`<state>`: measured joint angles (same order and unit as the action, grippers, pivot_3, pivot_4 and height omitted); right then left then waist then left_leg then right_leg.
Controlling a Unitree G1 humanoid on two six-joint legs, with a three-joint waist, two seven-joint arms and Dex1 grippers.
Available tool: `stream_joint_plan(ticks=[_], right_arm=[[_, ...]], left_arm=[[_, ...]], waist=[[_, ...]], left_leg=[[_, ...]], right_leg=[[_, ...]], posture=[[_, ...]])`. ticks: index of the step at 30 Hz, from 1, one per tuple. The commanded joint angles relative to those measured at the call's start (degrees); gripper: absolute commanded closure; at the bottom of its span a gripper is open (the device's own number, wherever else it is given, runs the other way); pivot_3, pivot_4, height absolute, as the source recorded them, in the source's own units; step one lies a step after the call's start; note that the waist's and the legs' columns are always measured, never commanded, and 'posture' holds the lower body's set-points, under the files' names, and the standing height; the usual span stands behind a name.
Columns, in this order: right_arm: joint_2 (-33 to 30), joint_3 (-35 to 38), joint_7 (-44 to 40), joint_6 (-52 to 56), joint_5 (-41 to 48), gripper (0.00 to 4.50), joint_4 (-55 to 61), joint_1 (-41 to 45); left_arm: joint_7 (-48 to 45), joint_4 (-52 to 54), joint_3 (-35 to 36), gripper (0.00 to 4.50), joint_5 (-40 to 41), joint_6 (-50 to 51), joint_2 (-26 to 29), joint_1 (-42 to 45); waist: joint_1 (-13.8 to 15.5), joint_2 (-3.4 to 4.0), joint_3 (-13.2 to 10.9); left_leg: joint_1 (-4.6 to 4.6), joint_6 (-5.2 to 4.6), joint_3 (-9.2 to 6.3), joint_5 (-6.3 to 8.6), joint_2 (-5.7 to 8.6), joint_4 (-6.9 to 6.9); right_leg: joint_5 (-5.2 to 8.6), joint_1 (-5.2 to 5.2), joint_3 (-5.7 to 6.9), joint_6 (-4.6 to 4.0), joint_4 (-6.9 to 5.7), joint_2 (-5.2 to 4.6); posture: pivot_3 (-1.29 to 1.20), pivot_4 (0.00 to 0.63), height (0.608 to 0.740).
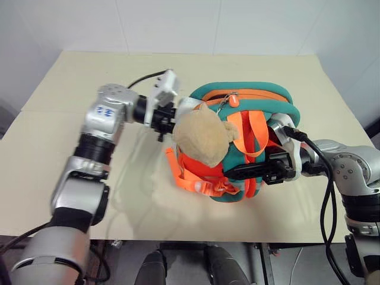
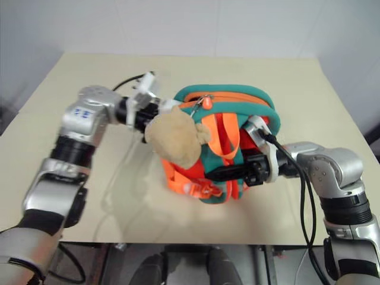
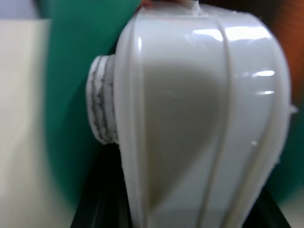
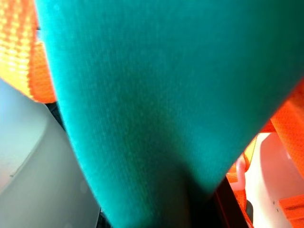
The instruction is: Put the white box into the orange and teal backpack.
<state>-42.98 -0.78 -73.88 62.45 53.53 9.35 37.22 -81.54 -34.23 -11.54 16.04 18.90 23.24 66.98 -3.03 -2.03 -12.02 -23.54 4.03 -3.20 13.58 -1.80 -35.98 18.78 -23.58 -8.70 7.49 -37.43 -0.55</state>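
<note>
Beige table, orange and teal backpack on it

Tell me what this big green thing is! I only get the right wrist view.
Observer: That's the teal trim of the orange and teal backpack, which stands on the table. Your right tool is pinching its front.
Operator: Where's the box?
Observer: The white box is in the left tool, at the backpack's left side.
Operator: Anything fluffy?
Observer: Yes, a beige plush toy sits on the backpack's front.
</note>
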Motion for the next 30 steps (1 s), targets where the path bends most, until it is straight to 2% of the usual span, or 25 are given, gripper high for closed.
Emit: stream_joint_plan(ticks=[1,5,7,15,16,23,26,30], right_arm=[[0.2,1.5,1.6,-0.2,1.5,4.48,3.1,-1.2],[0.3,2.7,3.2,-0.1,2.3,4.48,4.5,-2.6],[0.2,3.1,3.7,-0.1,2.7,4.50,4.9,-3.2],[0.3,2.7,4.6,-0.6,3.0,4.50,4.8,-3.5],[0.4,2.6,4.5,-0.7,2.8,4.50,4.5,-3.3],[0.6,1.6,3.7,-1.5,2.0,4.50,3.2,-2.9],[0.9,1.0,3.5,-1.8,1.8,4.50,3.0,-3.0],[0.7,0.6,3.2,-2.1,1.6,4.50,2.5,-2.8]], left_arm=[[-0.6,0.2,0.5,3.14,1.1,-2.3,-4.4,0.5],[-1.0,0.2,0.7,3.14,0.6,-2.7,-5.7,-1.3],[0.2,0.2,1.3,2.41,-0.3,-2.7,-5.0,-1.7],[-1.2,5.6,5.4,0.19,1.5,-2.4,2.2,-5.5],[-1.6,6.4,6.0,0.02,2.1,-1.7,3.5,-6.0],[-3.0,10.3,10.3,0.02,4.1,0.6,13.3,-8.8],[-4.5,18.4,13.3,0.02,9.1,6.7,17.2,-11.2],[-3.6,28.5,15.4,0.02,14.2,11.7,19.2,-14.0]], waist=[[0.0,0.00,0.0],[0.0,0.02,0.0],[0.0,0.02,0.0],[-0.6,0.02,0.0],[-0.7,0.02,0.0],[-1.4,0.03,0.0],[-1.7,0.03,0.0],[-1.6,0.03,0.0]], left_leg=[[-0.08,0.00,0.00,0.00,0.02,-0.04],[-0.09,-0.01,-0.04,0.00,0.02,-0.06],[-0.08,-0.01,-0.07,0.00,0.02,-0.07],[0.01,-0.01,-0.05,0.00,0.01,-0.07],[0.03,-0.01,-0.05,0.00,-0.01,-0.07],[0.09,-0.01,-0.06,-0.02,0.01,-0.11],[0.08,-0.01,-0.06,-0.02,-0.01,-0.07],[0.06,0.00,-0.11,-0.02,-0.02,-0.06]], right_leg=[[-0.02,-0.03,-0.01,0.04,0.00,-0.01],[-0.03,-0.05,-0.01,0.06,-0.03,-0.01],[-0.02,-0.04,0.01,0.06,-0.05,-0.01],[-0.04,-0.02,-0.04,0.08,-0.13,0.03],[-0.03,-0.02,-0.04,0.07,-0.15,0.04],[-0.03,0.06,-0.03,0.06,-0.20,0.02],[-0.02,0.05,-0.02,0.06,-0.19,0.02],[0.00,0.06,0.03,0.04,-0.17,-0.01]], posture=[[0.00,0.150,0.740],[0.00,0.150,0.740],[0.00,0.150,0.740],[0.00,0.150,0.740],[0.00,0.150,0.740],[0.00,0.150,0.740],[0.00,0.150,0.740],[0.00,0.150,0.740]])
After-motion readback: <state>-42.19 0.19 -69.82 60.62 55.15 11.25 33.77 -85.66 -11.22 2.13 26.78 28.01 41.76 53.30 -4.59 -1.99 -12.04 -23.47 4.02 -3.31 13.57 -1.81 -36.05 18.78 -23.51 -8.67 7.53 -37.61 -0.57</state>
